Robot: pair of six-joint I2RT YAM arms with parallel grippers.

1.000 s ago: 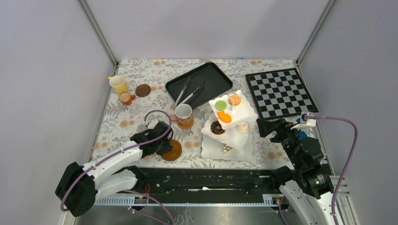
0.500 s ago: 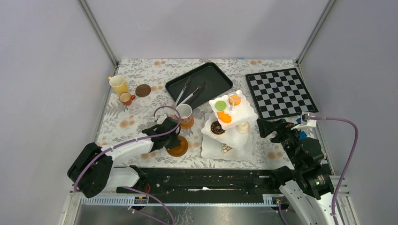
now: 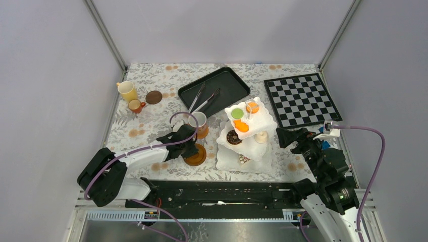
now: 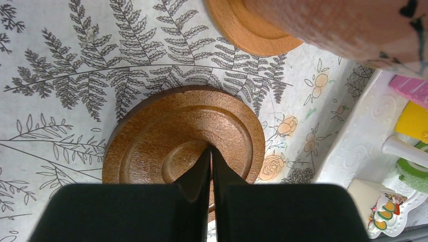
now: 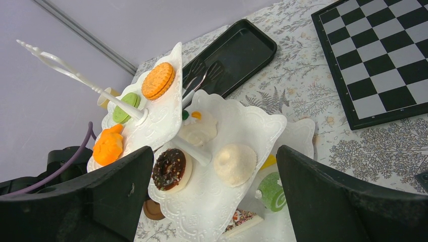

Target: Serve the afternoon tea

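Three tiers of the white stand (image 5: 255,126) carry cakes (image 5: 169,169) and macarons (image 5: 158,80); tongs (image 3: 204,100) lie in the black tray (image 3: 229,83). Your left fingers (image 4: 196,175), clenched, point at a brown saucer (image 4: 166,131) beside the stand; only the wrist view shows your right fingers (image 5: 328,194) spread, empty.

Plain pale grey walls (image 3: 217,30) close in three sides, with metal posts (image 3: 107,38) at the back corners. The table (image 3: 126,136) wears a white cloth (image 4: 50,60) printed with grey ferns and small orange flowers, evenly lit.
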